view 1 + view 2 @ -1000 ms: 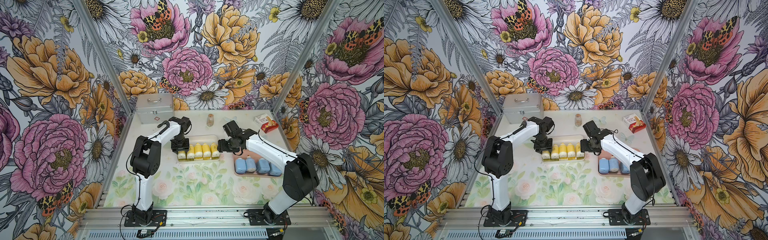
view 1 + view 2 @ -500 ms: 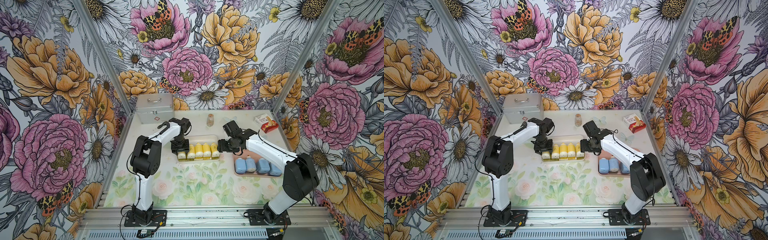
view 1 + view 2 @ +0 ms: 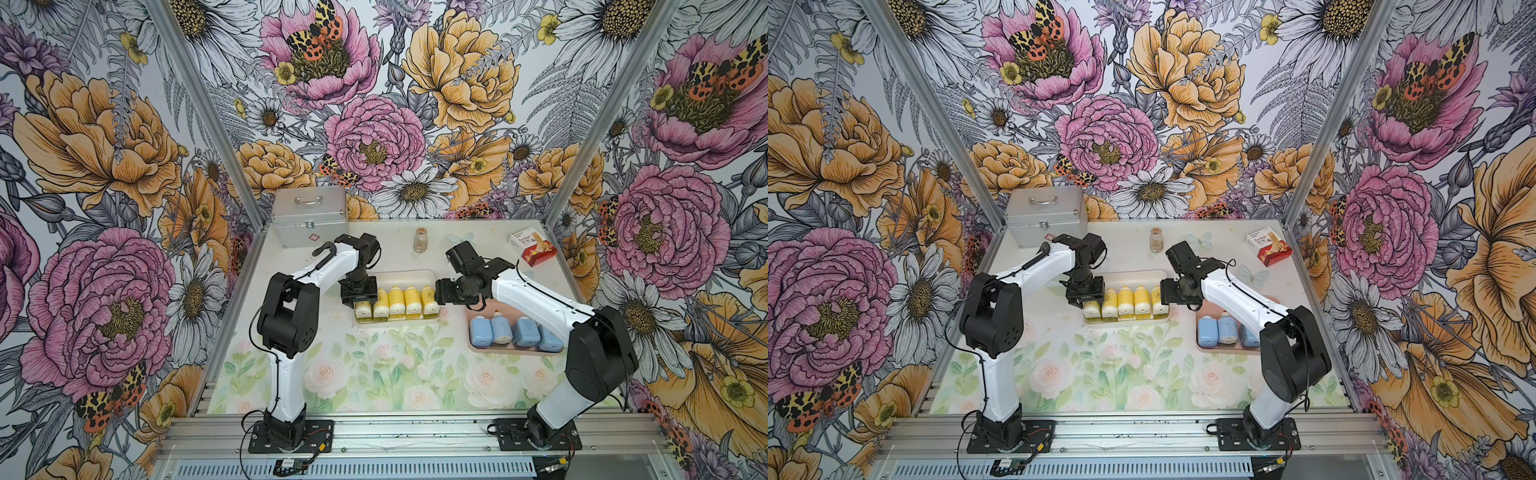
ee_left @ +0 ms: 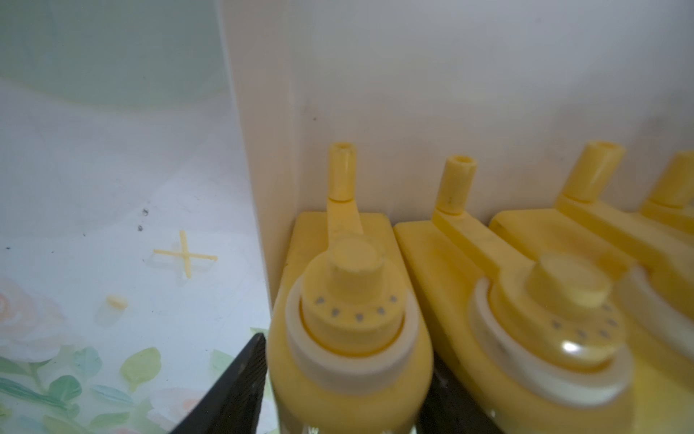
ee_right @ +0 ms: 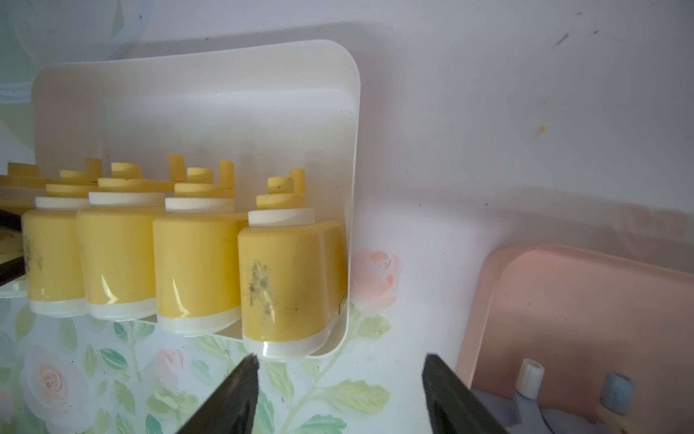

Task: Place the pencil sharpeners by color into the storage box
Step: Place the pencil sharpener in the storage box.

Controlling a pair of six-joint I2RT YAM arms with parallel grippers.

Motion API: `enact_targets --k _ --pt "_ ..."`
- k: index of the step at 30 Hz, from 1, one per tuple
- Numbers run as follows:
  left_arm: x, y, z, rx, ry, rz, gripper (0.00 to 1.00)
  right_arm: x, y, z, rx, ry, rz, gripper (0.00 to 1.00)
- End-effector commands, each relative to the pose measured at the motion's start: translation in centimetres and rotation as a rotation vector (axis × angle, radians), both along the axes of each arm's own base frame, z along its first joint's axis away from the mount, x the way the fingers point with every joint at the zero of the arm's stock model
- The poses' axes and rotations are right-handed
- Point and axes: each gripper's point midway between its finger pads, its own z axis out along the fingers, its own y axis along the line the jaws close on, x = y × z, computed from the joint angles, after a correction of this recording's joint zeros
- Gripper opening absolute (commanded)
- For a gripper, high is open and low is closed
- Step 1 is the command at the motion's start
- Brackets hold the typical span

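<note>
Five yellow pencil sharpeners side by side in the cream tray, filling its width. Smooth glossy cylinders with white collars and white end bands, some smudged grey, each on a flat yellow plate with a thin spout toward the tray's far wall. Around the end yellow sharpener, the one nearest the left arm, the left gripper: dark ribbed fingers on either side of its body and close against it, whether pinching or just clear not possible to tell. Just beside the tray's opposite end, the right gripper, fingers well apart, only floral mat between them. Near that, four light-blue sharpeners in a row in the pink tray, boxier and round-shouldered, the outermost partly under the right forearm. Farther back, well apart: a small brown glass vial upright, a silver metal case with a handle in the corner, and a red-and-white carton.
</note>
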Motion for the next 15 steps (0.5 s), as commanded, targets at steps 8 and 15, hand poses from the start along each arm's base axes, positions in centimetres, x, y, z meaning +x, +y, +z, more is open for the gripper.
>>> enact_targets --k 8,15 --pt "0.5 0.1 3.4 -0.036 -0.084 0.032 0.61 0.6 0.5 1.0 0.028 -0.030 0.008 0.71" --pt "0.5 0.3 4.6 -0.038 -0.119 0.039 0.63 0.5 0.5 1.1 0.028 -0.031 0.008 0.71"
